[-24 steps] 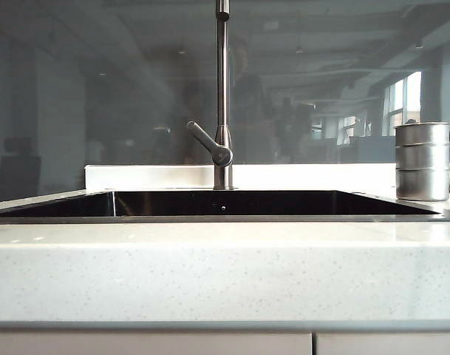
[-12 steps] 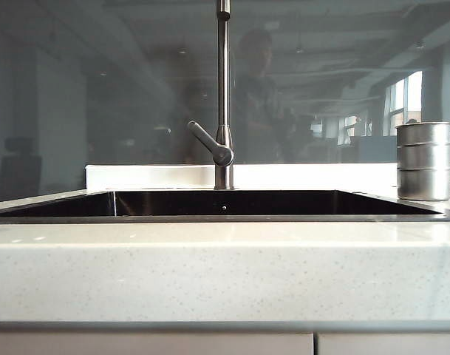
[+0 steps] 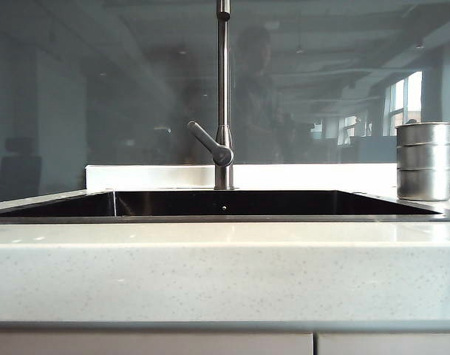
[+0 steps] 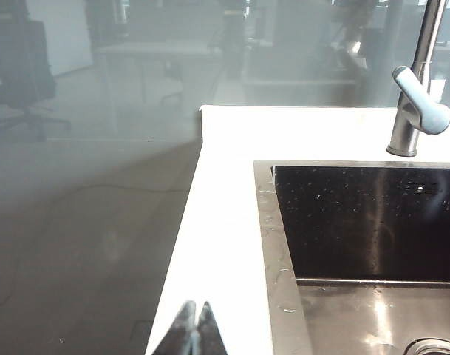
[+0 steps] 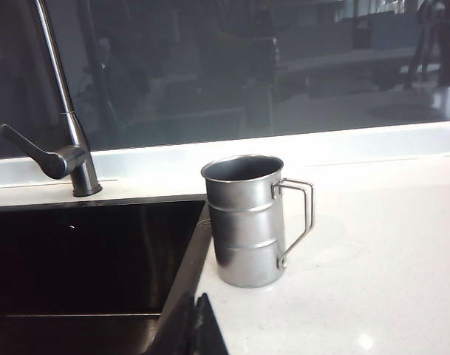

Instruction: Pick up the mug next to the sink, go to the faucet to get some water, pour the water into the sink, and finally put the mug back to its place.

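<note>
Pale, speckled stone makes up the surface (image 3: 225,270), and it is seen closest of all in the outside view. No arm is seen in that view. Both tools are seen only in their own wrist views, low and near the front edge. The left tool (image 4: 195,329) is pressed tight together with nothing held, above the surface by the left side of the sink (image 3: 55,214). The right tool (image 5: 195,325) is also pinched closed and empty, over the sink's right rim, near the mug (image 5: 247,220) but apart from it.

A little farther back, the dark sink is set into the surface. The mug is stood upright on the surface just beside the sink's right edge, with its thin wire handle (image 5: 300,220) turned away from the sink. Behind the sink, the faucet (image 3: 222,96) is stood tall, with its side lever (image 3: 210,144) angled out. No running water is seen. Dark glass with dim reflections is seen at the very back.

Whether the task is just starting or already finished cannot be told. If the mug is to be picked up, the right tool must first be opened wide. If it is pushed in closed, the mug could be knocked over or shoved into the sink. The smooth steel body could also be let slip if it is squeezed too lightly.
</note>
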Robot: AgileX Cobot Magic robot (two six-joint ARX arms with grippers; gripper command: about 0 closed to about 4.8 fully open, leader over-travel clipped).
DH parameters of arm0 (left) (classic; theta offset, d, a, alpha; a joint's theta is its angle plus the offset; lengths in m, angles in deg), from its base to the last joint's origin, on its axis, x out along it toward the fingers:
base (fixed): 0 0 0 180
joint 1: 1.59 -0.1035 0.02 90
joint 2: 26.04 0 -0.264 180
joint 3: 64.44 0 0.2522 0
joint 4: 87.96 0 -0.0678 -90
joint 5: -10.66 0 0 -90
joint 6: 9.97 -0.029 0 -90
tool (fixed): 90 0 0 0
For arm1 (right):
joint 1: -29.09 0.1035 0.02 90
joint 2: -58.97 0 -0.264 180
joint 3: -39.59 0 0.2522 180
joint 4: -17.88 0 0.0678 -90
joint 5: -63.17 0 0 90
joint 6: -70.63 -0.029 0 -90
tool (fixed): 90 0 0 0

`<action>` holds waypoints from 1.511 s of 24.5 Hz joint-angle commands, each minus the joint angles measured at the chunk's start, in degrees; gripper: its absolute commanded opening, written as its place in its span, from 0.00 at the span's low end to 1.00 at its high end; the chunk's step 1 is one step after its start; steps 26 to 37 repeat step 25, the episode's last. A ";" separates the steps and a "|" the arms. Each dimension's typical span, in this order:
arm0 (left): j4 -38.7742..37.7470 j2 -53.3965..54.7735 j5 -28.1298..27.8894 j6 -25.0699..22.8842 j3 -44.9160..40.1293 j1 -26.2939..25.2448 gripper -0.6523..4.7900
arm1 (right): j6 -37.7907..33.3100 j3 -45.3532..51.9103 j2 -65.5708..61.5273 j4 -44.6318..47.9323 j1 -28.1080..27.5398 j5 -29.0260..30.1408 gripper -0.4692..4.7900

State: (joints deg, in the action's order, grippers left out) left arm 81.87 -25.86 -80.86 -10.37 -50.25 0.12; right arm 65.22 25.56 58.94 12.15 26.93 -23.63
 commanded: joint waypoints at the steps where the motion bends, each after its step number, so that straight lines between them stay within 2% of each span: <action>1: 0.26 0.02 0.26 -0.22 0.15 0.09 0.12 | 4.24 0.22 0.13 0.98 0.02 -0.17 0.07; 37: 0.26 0.02 0.26 -0.22 0.15 0.09 0.12 | 5.27 0.20 0.13 0.81 0.00 -0.68 0.07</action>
